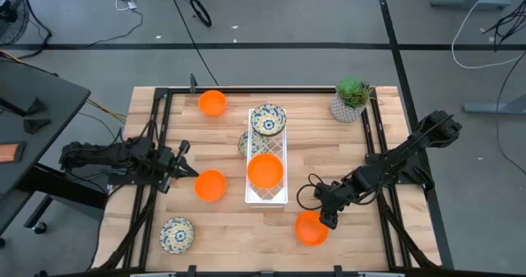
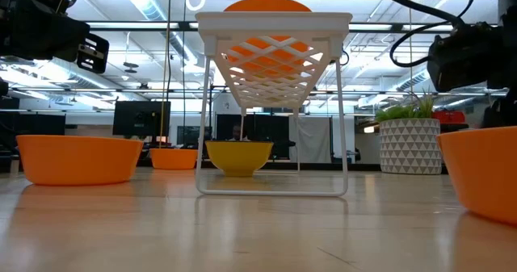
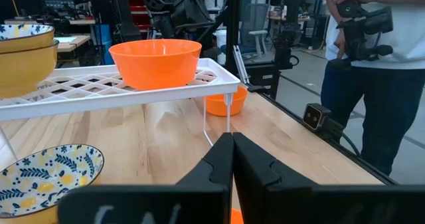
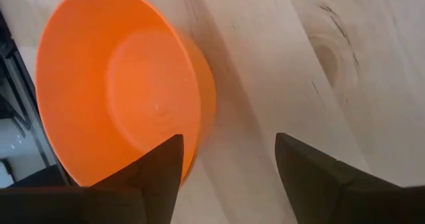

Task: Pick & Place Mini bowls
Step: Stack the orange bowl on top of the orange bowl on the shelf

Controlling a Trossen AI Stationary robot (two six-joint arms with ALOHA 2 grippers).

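A white wire rack (image 1: 267,168) is set along the middle of the table (image 1: 362,228), evidently as the collecting place for the bowls. On it are found an orange bowl (image 1: 265,170) at the near end and a patterned bowl (image 1: 268,119) at the far end (seemingly stacked on a yellow-sided one, as the left wrist view suggests). Another patterned bowl (image 1: 245,142) is partly hidden under the rack's left edge.

Loose bowls are noted on the table: an orange one (image 1: 212,103) at the far left, an orange one (image 1: 210,185) just left of the rack, a patterned one (image 1: 176,234) at the near left, and an orange one (image 1: 311,228) at the near right.

The right gripper (image 1: 328,215) is angled down just beside the near-right orange bowl; its fingers are spread, one over the rim and one outside it, not yet pinching. A rim grasp is judged to be in preparation.

The left gripper (image 1: 187,170) is held raised and level, pointing at the orange bowl beside the rack, with fingers pressed together and nothing between them.

A potted plant (image 1: 352,99) stands at the far right corner, well apart.
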